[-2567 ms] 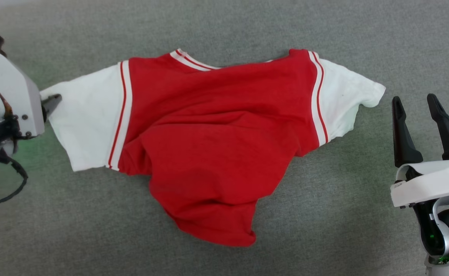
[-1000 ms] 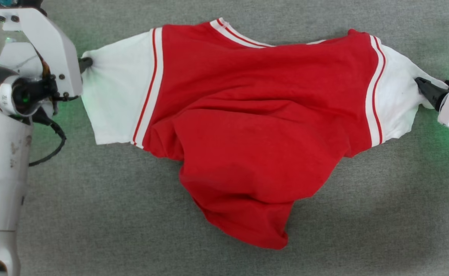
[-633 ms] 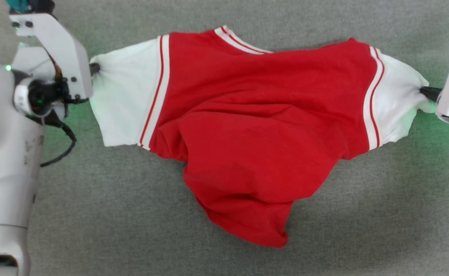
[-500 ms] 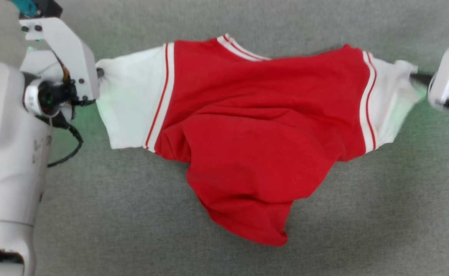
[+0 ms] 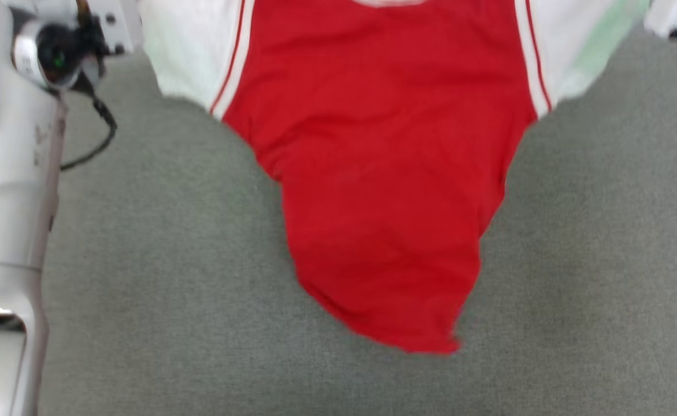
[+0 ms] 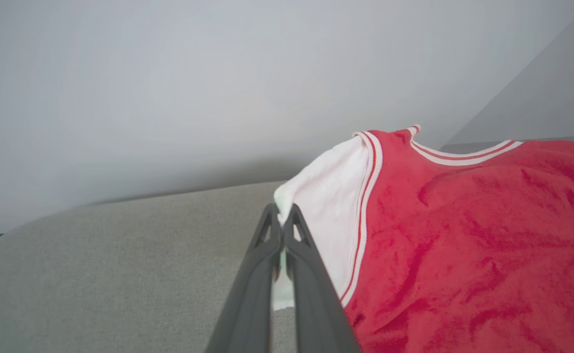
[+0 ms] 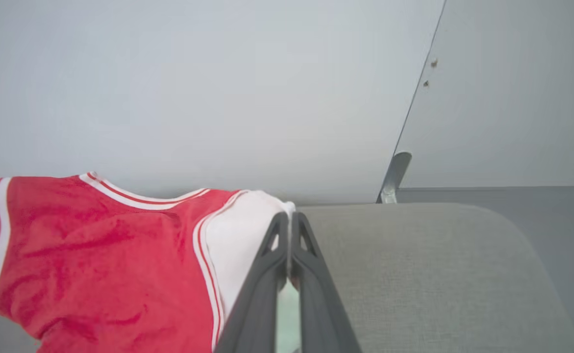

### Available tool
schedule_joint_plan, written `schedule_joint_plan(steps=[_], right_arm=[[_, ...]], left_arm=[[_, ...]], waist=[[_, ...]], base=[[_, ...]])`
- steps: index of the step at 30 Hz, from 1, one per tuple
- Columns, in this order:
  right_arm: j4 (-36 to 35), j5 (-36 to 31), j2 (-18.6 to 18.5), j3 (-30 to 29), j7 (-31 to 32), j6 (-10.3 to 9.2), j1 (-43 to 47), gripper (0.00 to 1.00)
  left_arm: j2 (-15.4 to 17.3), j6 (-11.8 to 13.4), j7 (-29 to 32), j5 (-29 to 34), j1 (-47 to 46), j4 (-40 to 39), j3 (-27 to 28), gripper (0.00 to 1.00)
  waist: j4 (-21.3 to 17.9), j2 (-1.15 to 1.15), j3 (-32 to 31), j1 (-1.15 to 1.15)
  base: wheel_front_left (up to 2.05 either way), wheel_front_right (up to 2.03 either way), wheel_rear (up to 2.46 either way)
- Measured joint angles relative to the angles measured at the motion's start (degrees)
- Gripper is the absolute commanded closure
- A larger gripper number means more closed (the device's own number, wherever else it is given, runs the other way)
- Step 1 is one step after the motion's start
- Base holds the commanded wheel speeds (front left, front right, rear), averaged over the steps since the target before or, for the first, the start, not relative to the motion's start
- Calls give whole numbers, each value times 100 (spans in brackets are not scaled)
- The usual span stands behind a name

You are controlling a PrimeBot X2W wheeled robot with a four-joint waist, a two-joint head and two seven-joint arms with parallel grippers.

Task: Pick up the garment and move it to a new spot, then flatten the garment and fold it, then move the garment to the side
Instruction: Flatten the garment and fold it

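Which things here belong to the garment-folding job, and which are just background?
Job in hand:
- garment, lifted by its white sleeves
- left gripper, shut on one sleeve
- right gripper, shut on the other sleeve

Just there:
- grey fabric surface
- black cable on the left arm
- pale wall
- metal piece

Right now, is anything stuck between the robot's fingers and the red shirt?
No, nothing visible is. The left fingers and the right fingers each pinch the red jersey T-shirt directly, one at each white sleeve end.
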Motion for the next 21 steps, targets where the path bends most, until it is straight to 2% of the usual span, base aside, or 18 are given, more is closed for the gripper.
schedule_joint_plan(steps=[5, 12, 21], right_arm=[[638, -16, -5, 619, -1246, 0, -639, 100], [1473, 82, -3, 1250, -2484, 1, -1301, 100], [2449, 365, 31, 1741, -2963, 1, -1850, 100]], left_arm=[[-49, -47, -679, 101, -480, 255, 4, 100], [-80, -12, -1306, 264, -972, 634, -11, 100], [-257, -16, -1380, 152, -1350, 1100, -4, 100]], waist=[[95, 0, -456, 0], [191, 0, -931, 0], [335, 0, -1333, 0]], base=[[0, 0, 0], [0, 0, 0], [0, 0, 0]])
